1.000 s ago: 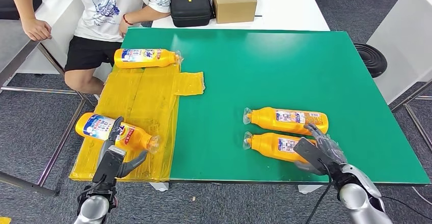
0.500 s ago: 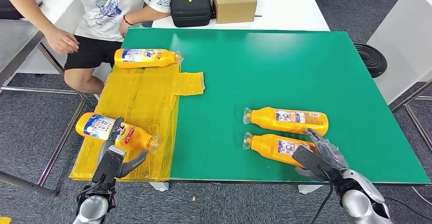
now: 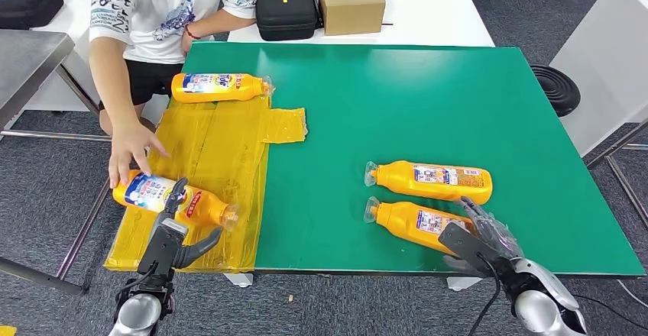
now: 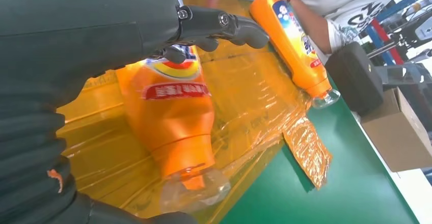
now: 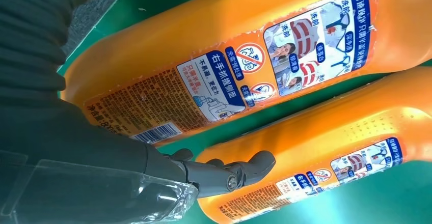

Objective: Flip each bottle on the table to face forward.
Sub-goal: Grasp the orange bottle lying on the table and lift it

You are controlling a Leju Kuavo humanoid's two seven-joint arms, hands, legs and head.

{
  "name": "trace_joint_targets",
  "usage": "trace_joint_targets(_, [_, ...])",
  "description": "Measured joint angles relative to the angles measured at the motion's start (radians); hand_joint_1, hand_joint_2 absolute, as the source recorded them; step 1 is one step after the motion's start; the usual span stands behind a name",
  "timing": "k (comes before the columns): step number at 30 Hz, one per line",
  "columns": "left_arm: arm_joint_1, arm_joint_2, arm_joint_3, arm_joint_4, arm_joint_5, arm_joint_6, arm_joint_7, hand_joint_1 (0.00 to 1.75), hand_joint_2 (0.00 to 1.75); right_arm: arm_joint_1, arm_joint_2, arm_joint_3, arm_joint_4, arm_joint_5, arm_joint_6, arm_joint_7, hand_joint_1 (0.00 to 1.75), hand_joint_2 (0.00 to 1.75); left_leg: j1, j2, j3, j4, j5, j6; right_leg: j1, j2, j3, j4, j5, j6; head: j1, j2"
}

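On the green table point(image 3: 428, 99), two orange bottles lie side by side; the right hand point(image 3: 483, 238) hovers spread at the nearer bottle point(image 3: 416, 219), behind it the farther bottle point(image 3: 432, 179). The left hand point(image 3: 174, 237) sits open by the taped-area bottle point(image 3: 172, 196), which a person's hand point(image 3: 131, 151) touches.

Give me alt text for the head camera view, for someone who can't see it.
Four orange bottles lie on their sides: two on the green table by the robot's right hand, two on a yellow plastic sheet. The left hand hovers at the near sheet bottle, which a person's hand also touches.
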Motion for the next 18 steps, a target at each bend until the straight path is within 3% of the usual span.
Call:
trace_joint_targets(16, [-0.023,0.012,-0.002,0.044,0.061,-0.05,0.001,0.0,1.75,-0.049,-0.011,-0.048,0.085,-0.078,0.073,0.032,0.0,1.75,0.0,0.0,0.002,0.0,0.0,0.0,0.0,0.0,0.001,0.0,0.001,0.001,0.0,0.0])
trace_joint_targets(18, [-0.027,0.013,-0.003,0.051,0.068,-0.055,0.001,0.0,1.75,-0.053,-0.013,-0.052,0.093,-0.084,0.081,0.036,0.1,1.75,0.0,0.0,0.002,0.0,0.0,0.0,0.0,0.0,0.001,0.0,0.001,0.001,0.0,0.0])
